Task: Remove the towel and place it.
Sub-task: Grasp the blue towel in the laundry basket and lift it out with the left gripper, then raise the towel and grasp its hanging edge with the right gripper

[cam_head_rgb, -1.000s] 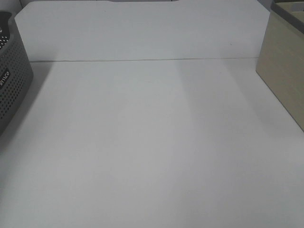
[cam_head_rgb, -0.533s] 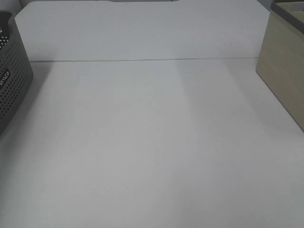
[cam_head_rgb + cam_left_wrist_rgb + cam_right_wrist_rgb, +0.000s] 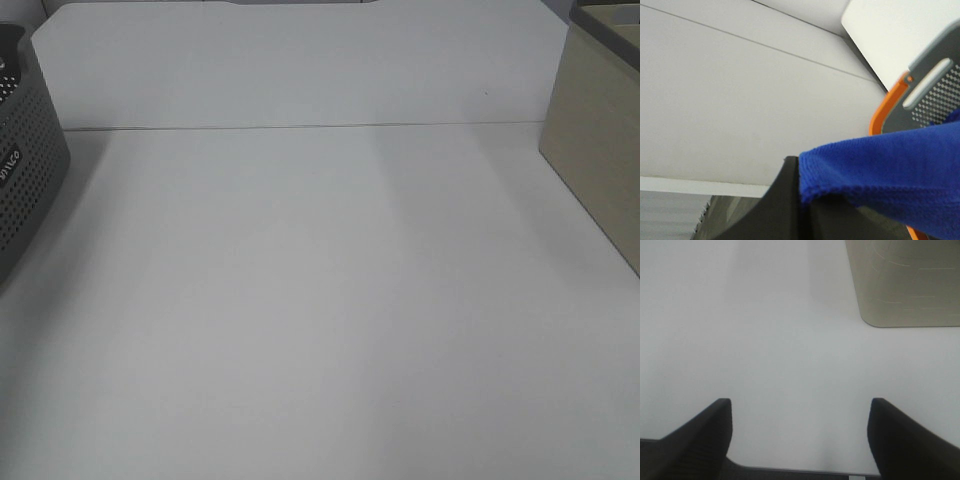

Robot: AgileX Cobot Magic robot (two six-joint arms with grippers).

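Note:
The deep-blue towel [image 3: 890,175] shows only in the left wrist view, where it hangs close in front of the camera. Its stitched edge comes out right beside my left gripper's dark finger [image 3: 780,205], and the cloth hides the other finger. The left gripper [image 3: 807,207] looks shut on the towel. Behind the towel is the grey perforated basket [image 3: 935,85] with its handle slot and an orange rim [image 3: 883,111]. My right gripper [image 3: 800,440] is open and empty above the bare white table. Neither gripper shows in the exterior high view.
The grey basket [image 3: 25,170] stands at the table's left edge. A beige box [image 3: 600,150] stands at the right edge and also shows in the right wrist view [image 3: 910,280]. A seam [image 3: 300,127] crosses the white table at the back.

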